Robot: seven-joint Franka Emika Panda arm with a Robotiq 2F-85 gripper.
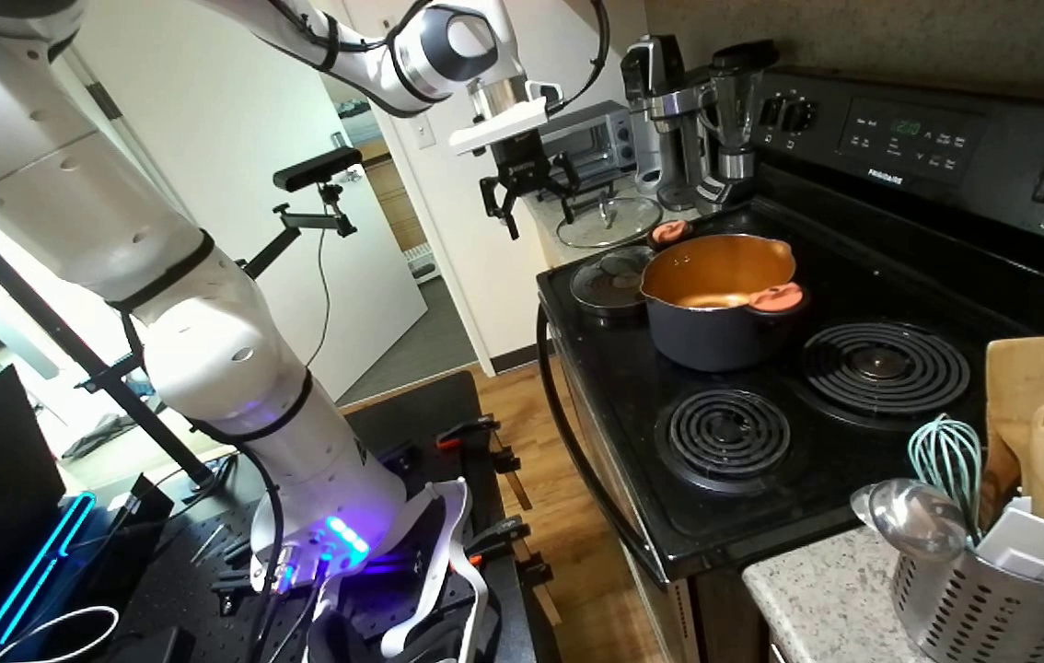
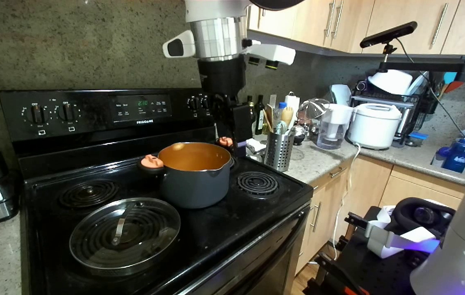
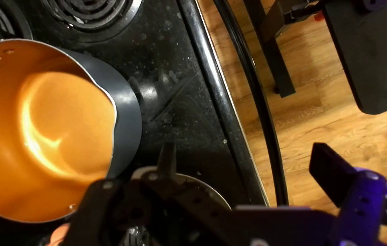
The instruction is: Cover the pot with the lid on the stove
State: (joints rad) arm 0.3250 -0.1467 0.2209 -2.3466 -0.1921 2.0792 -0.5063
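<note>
The pot [image 1: 715, 341] sits on the black stove [image 2: 199, 233], its orange inside uncovered; it also shows in both the other exterior view [image 2: 195, 188] and the wrist view [image 3: 60, 130]. A see-through lid [image 2: 150, 241] with a metal handle lies over the front burner beside the pot. In an exterior view, a clear lid [image 1: 628, 226] appears beyond the stove's edge, behind a dark disc [image 1: 609, 285]; I cannot tell if it is the same lid. My gripper [image 1: 540, 224] is open and empty, above the stove's front edge [image 3: 244, 153]. It hides most of a pale curved rim [image 3: 210, 187].
Free-standing coil burners [image 1: 729, 433] show near the pot. A utensil holder [image 1: 991, 599] stands on the counter. A blender [image 1: 734, 138] and a toaster oven [image 1: 591, 138] stand beyond the stove. The oven handle [image 3: 265, 119] juts out over the wooden floor.
</note>
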